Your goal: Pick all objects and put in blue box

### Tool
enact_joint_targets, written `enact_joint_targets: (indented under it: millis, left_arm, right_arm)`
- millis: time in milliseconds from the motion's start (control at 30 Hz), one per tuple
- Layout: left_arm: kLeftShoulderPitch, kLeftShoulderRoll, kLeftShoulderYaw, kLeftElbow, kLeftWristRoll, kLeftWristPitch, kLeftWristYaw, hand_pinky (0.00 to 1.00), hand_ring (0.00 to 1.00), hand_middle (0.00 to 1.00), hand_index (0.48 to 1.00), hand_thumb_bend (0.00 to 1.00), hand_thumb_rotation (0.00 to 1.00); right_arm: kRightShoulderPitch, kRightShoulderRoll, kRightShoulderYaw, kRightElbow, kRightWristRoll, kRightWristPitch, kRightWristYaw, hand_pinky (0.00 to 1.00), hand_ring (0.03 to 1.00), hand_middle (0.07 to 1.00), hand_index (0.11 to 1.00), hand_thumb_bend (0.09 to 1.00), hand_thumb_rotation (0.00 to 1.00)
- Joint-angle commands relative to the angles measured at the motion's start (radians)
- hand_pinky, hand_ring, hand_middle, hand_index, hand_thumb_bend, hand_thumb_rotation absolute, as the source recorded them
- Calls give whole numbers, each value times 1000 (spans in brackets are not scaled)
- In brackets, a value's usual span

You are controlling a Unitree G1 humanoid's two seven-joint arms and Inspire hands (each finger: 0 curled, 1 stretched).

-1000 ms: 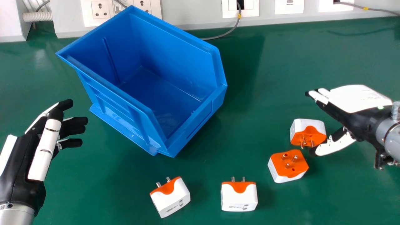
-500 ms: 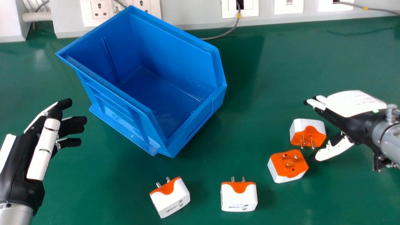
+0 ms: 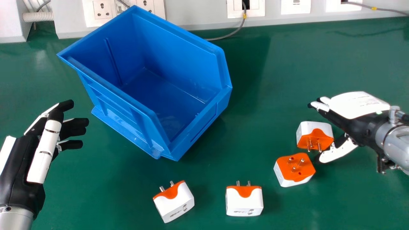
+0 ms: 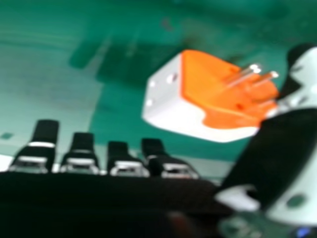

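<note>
- I have my right hand (image 3: 358,103) wide, fingers straight, beside the nearest adapter (image 3: 314,131).
- The second adapter (image 3: 295,171), pins up, sits just off its thumb tip.
- The third adapter (image 3: 175,202) and fourth adapter (image 3: 244,204) lie farthest from the back edge of the counter (image 3: 281,64).
- The blue box (image 3: 204,123) stands near that edge.
- My left hand (image 3: 46,150) is barely spread.

Your blue box (image 3: 204,118) stands askew on the green table (image 3: 303,64). Your left hand (image 3: 46,147) is left of it, fingers relaxed. Your open right hand (image 3: 354,105) is beside one white-and-orange adapter (image 3: 314,134); a second adapter (image 3: 295,169), prongs up, sits nearer you. A third adapter (image 3: 244,201) and a fourth adapter (image 3: 175,201) point their prongs away from you.
</note>
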Motion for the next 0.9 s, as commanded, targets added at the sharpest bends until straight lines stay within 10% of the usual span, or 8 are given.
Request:
enact_joint_targets:
  millis: [0,867]
  left_arm:
    - [3,20,19,-24,-9,-6,-3,677,735,721,837,452,960]
    - [24,32,35,-53,-22,5,-12,687,743,726,846,439,966]
  right_arm:
    - [-34,-2,1,6,-6,4,-22,883,961,990,945,503,439]
    - [-42,32,28,66,-24,52,-29,882,966,990,939,482,398]
